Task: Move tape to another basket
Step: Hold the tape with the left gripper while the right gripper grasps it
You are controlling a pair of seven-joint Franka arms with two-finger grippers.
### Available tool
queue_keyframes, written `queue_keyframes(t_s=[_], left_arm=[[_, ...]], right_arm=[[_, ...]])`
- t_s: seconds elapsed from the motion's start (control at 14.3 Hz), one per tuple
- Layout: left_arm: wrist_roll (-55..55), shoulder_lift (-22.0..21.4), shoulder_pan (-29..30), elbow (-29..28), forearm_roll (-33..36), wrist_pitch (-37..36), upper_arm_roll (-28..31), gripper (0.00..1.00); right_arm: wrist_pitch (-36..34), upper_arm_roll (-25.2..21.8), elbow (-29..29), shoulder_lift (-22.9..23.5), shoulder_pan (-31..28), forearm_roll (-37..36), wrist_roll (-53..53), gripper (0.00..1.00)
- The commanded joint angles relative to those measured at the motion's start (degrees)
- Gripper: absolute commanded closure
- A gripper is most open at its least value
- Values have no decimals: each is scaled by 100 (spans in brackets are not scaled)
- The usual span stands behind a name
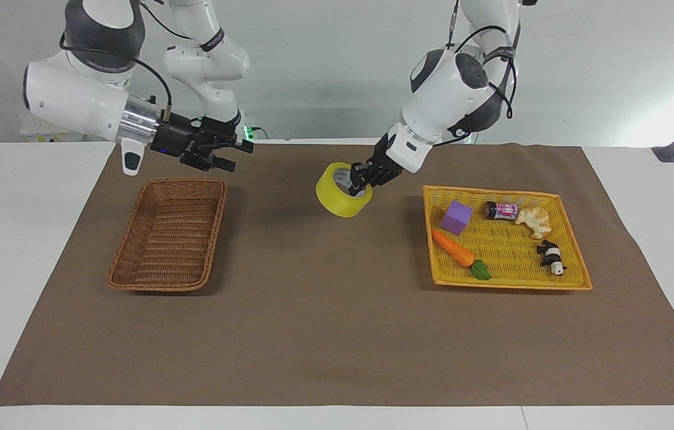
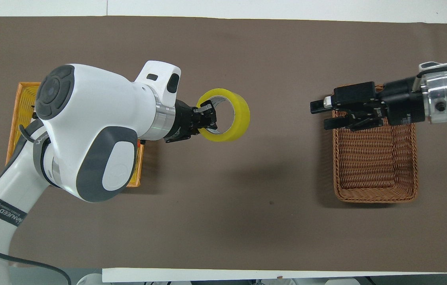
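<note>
The tape (image 1: 339, 202), a yellow roll with a white core, hangs tilted above the brown mat between the two baskets. My left gripper (image 1: 357, 185) is shut on its rim, one finger inside the core; both show in the overhead view, gripper (image 2: 207, 117) and tape (image 2: 236, 118). The dark brown wicker basket (image 1: 166, 239) lies empty toward the right arm's end of the table (image 2: 375, 162). My right gripper (image 1: 240, 154) is open and empty in the air over that basket's edge toward the tape (image 2: 319, 116), pointing at the tape.
A flat yellow-orange basket (image 1: 504, 192) toward the left arm's end holds a purple cube (image 1: 455, 217), a carrot (image 1: 456, 249), a small can (image 1: 501, 210), a pastry (image 1: 534, 220) and a panda toy (image 1: 550, 257). My left arm covers most of it from overhead.
</note>
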Motion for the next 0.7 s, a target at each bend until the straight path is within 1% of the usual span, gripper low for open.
queue_keyframes(t_s=[0.0, 0.21, 0.42, 0.63], left_arm=[[-79, 15, -94, 87, -83, 28, 77, 100], [-79, 15, -94, 87, -83, 28, 77, 100], [-88, 15, -94, 87, -74, 10, 77, 100], [-79, 15, -94, 87, -65, 10, 77, 100]], right_arm=[[417, -3, -273, -17, 313, 484, -430, 0], [444, -3, -344, 88, 341, 643, -764, 0], [1058, -3, -353, 202, 718, 670, -827, 0], [1270, -3, -353, 264, 859, 670, -1045, 0]])
